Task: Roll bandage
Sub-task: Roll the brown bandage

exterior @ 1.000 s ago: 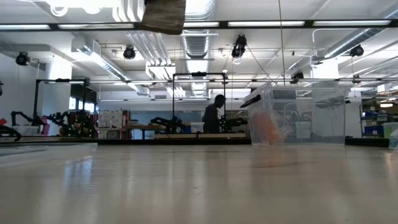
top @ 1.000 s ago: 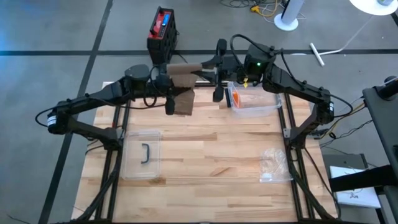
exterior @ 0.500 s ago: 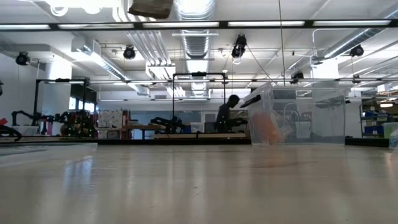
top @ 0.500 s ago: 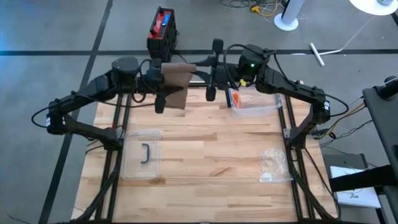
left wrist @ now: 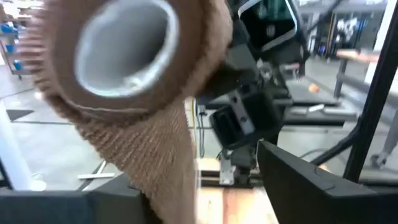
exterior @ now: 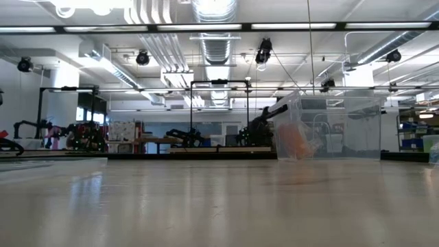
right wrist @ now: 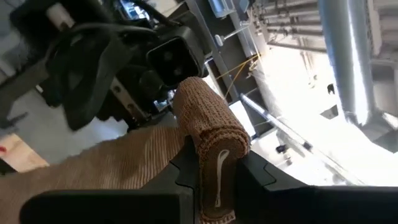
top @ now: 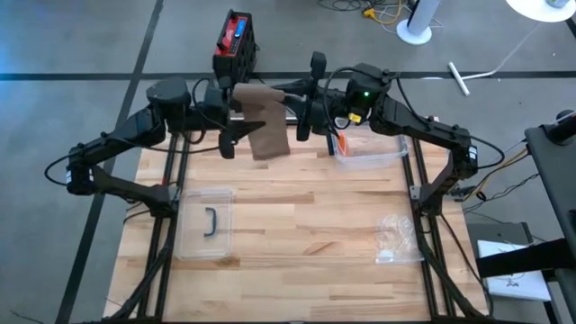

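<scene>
While both arms meet above the counter's (top: pixel 297 216) far edge in the high view, the bandage (top: pixel 264 121) hangs in the air between them: roll end up top, loose brown tail drooping below it. Left claw (top: pixel 227 121) sits at the bandage's left side, right claw (top: pixel 301 108) at its right side. Clear bin (top: pixel 369 153) is just right of the right claw, on the counter, with something orange inside. Clear lid (top: pixel 205 225) with a dark handle lies flat near the counter's left side, well apart from the arms. Crumpled clear wrapper (top: pixel 396 236) lies near the right edge. Red and black box (top: pixel 236 40) is on the floor beyond the counter.

Low view: counter surface (exterior: pixel 219 206) only, no claw or bandage showing. Clear bin (exterior: pixel 329 130) stands at right, orange contents (exterior: pixel 298 140) blurred through the wall.

Left wrist view: bandage roll (left wrist: pixel 124 56) fills the frame end-on, pale core visible, tail hanging down from it. The left claw is spreading open, not pinching.

Right wrist view: right claw (right wrist: pixel 214 171) is pinching the bandage roll (right wrist: pixel 211 140), one finger (right wrist: pixel 255 171) on each side, ribbed tail spreading away from it toward the left arm.
</scene>
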### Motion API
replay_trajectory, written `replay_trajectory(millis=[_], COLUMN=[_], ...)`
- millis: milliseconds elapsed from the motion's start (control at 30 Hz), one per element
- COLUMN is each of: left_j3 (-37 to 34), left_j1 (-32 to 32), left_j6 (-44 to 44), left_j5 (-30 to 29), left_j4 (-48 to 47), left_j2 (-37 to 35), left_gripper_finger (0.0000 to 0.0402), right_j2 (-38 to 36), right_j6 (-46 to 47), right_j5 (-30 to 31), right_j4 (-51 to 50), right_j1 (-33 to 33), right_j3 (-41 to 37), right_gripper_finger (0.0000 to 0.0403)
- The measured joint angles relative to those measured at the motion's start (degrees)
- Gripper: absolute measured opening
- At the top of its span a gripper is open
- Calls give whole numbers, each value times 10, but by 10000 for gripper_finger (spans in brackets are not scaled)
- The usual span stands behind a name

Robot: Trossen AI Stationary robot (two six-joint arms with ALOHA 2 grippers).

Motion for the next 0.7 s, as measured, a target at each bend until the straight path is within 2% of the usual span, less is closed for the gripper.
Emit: replay_trajectory(millis=[167, 300, 533, 700], left_j3=[0, 2, 31, 52], left_j1=[0, 0, 2, 2], left_j6=[-42, -55, -31, -25], left_j5=[15, 36, 5, 9], left_j4=[5, -29, -115, -152], left_j2=[-8, -25, -48, -52], left_gripper_finger=[231, 239, 238, 237], right_j2=[0, 2, 2, 2], right_j6=[-54, -62, -52, -52], right_j5=[-1, -9, -65, -108], right_j4=[0, 0, -5, -8], right_j1=[0, 0, 1, 1], right_j3=[0, 1, 2, 2], right_gripper_finger=[48, 48, 48, 48])
